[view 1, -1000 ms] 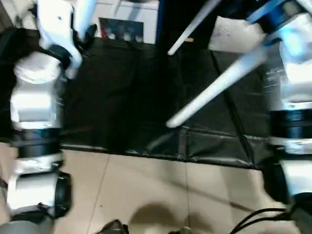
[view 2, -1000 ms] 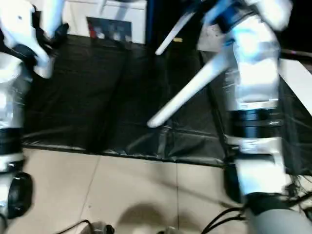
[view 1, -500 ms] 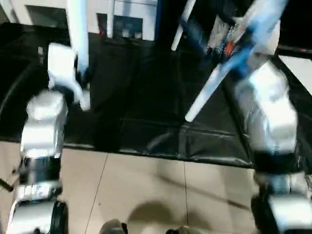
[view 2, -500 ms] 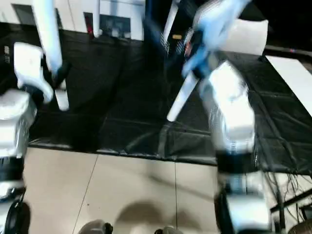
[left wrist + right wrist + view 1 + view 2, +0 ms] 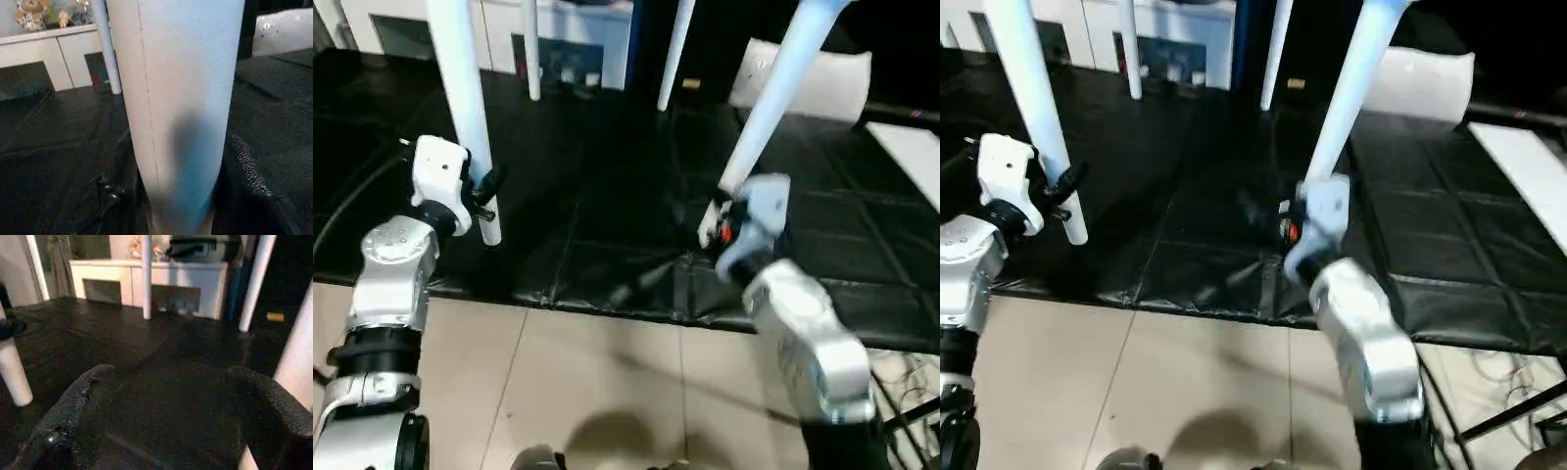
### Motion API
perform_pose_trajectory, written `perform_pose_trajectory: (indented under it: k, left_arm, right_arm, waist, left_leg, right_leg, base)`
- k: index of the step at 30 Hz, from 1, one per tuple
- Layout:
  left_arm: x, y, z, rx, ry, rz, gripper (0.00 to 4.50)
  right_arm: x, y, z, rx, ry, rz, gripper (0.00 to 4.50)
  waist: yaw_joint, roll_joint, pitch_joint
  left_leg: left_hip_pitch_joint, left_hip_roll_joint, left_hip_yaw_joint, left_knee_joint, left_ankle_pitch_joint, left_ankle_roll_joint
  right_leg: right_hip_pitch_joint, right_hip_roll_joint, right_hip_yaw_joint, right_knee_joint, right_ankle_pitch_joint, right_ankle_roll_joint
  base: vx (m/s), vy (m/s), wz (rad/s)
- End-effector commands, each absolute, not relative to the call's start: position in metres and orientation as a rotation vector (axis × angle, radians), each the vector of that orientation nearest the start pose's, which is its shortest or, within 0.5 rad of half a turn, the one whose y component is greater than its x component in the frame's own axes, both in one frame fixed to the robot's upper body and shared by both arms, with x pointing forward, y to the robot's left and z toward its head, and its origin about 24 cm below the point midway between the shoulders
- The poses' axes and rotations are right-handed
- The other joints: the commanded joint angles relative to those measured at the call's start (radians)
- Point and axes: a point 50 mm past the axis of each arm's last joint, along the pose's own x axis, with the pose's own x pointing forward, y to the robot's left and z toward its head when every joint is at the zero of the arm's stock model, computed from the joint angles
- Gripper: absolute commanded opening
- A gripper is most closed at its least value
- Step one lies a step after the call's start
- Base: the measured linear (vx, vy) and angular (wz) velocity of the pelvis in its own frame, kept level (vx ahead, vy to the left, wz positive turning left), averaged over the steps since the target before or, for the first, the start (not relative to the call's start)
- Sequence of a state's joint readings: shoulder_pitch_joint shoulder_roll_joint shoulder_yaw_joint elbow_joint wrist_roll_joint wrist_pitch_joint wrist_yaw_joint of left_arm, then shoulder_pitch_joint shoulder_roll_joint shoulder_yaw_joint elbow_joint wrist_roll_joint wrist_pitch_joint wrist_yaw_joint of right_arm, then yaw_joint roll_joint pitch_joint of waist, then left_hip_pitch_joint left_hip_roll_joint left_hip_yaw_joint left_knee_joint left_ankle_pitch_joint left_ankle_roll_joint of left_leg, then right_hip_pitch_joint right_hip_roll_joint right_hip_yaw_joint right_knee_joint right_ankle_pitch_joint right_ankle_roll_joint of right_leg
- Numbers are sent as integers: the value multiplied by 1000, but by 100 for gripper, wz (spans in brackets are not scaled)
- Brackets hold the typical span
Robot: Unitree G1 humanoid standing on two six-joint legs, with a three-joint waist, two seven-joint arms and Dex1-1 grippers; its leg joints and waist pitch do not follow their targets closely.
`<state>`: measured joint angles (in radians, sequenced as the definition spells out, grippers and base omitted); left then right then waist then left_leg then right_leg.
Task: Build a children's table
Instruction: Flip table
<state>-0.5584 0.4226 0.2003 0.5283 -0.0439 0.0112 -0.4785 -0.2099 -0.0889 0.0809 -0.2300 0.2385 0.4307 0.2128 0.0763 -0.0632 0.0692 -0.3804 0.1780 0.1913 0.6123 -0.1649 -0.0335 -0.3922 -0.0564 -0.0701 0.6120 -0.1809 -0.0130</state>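
Children's table stands on four white tube legs on the black floor mat [image 5: 607, 225]. Left end effector [image 5: 481, 186] clamps the near left leg [image 5: 460, 88] low down. Right end effector [image 5: 186, 416], fingers spread wide and empty, sits just beside the near right leg [image 5: 773, 93]. Legs look light, stiff, smooth and likely slippery; grip near the foot. No legible writing.
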Motion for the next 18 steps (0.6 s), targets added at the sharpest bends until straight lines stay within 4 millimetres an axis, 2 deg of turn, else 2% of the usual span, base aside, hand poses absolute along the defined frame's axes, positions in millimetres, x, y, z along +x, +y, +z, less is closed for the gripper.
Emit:
perform_pose_trajectory:
  k: [1, 3, 4, 6, 7, 8, 9, 10, 11, 12, 13, 14, 15, 16, 18]
  left_arm:
    - [346, 238, 112, 346, 5, -322, 229]
    - [344, 237, 112, 322, -8, -333, 236]
    - [342, 236, 113, 300, -23, -337, 250]
    - [337, 235, 113, 260, -52, -332, 274]
    - [334, 235, 114, 226, -70, -330, 275]
    - [328, 236, 114, 196, -86, -315, 275]
    - [320, 237, 116, 164, -109, -292, 282]
    - [314, 238, 117, 146, -124, -276, 296]
    - [305, 242, 117, 149, -120, -246, 311]
    - [292, 248, 116, 148, -108, -196, 318]
    - [291, 249, 116, 147, -107, -193, 320]
    - [275, 258, 116, 143, -111, -121, 322]
    - [271, 260, 115, 146, -103, -111, 322]
    - [264, 262, 112, 142, -84, -96, 322]
    - [249, 261, 103, 123, -37, -88, 322]
  right_arm:
    - [275, -115, 108, 90, 8, 412, 419]
    - [274, -117, 106, 82, 13, 408, 431]
    - [272, -117, 105, 91, 16, 420, 442]
    - [268, -116, 102, 116, 27, 446, 450]
    - [266, -116, 100, 118, 36, 445, 450]
    - [262, -116, 97, 134, 50, 456, 450]
    - [258, -116, 95, 155, 62, 477, 450]
    - [255, -115, 93, 173, 70, 494, 450]
    - [250, -114, 91, 186, 70, 521, 450]
    - [246, -113, 87, 193, 66, 540, 450]
    - [245, -113, 86, 193, 67, 540, 450]
    - [239, -113, 78, 225, 116, 552, 450]
    - [238, -113, 77, 226, 118, 552, 450]
    - [236, -114, 75, 226, 118, 553, 450]
    - [233, -116, 66, 251, 153, 551, 450]
  waist:
    - [-21, 33, -59]
    - [-28, 32, -56]
    - [-35, 39, -56]
    - [-36, 46, -59]
    - [-39, 43, -59]
    - [-36, 60, -61]
    - [-42, 45, -62]
    - [-43, 50, -60]
    - [-40, 64, -64]
    - [-45, 53, -64]
    - [-43, 64, -63]
    - [-44, 56, -61]
    - [-46, 55, -58]
    - [-43, 52, -55]
    - [-40, 52, -54]
  left_leg:
    - [64, 58, -56, -92, -563, -111]
    - [59, 60, -60, -99, -570, -113]
    - [62, 60, -62, -101, -597, -118]
    - [57, 61, -64, -103, -591, -116]
    - [54, 61, -64, -105, -589, -116]
    - [57, 60, -65, -105, -596, -120]
    - [53, 62, -61, -105, -588, -116]
    - [50, 60, -58, -105, -579, -107]
    - [51, 59, -60, -102, -574, -106]
    - [34, 65, -59, -108, -521, -94]
    - [31, 63, -58, -107, -515, -92]
    - [42, 58, -52, -95, -519, -77]
    - [38, 57, -51, -95, -507, -70]
    - [37, 53, -51, -93, -501, -62]
    - [41, 52, -51, -90, -486, -51]
  right_leg:
    - [0, -97, 49, -120, -559, -49]
    - [4, -95, 48, -119, -541, -56]
    - [5, -96, 47, -119, -526, -70]
    - [12, -101, 49, -115, -489, -85]
    - [13, -99, 49, -114, -480, -88]
    - [12, -99, 50, -109, -459, -100]
    - [15, -99, 52, -110, -439, -107]
    - [13, -95, 53, -108, -419, -122]
    - [17, -98, 55, -102, -402, -129]
    - [28, -97, 58, -92, -337, -144]
    - [28, -96, 58, -91, -334, -146]
    - [20, -98, 59, -102, -402, -141]
    - [22, -99, 60, -107, -423, -135]
    - [20, -95, 55, -115, -482, -111]
    - [16, -97, 57, -120, -526, -92]
  base:
    - [0, 0, 0]
    - [0, 0, 0]
    - [0, 0, 0]
    - [0, 0, 0]
    - [0, 0, 0]
    - [0, 0, 0]
    - [0, 0, 0]
    - [0, 0, 0]
    - [0, 0, 0]
    - [0, 0, 0]
    - [0, 0, 0]
    - [0, 0, 0]
    - [0, 0, 0]
    - [0, 0, 0]
    - [0, 0, 0]
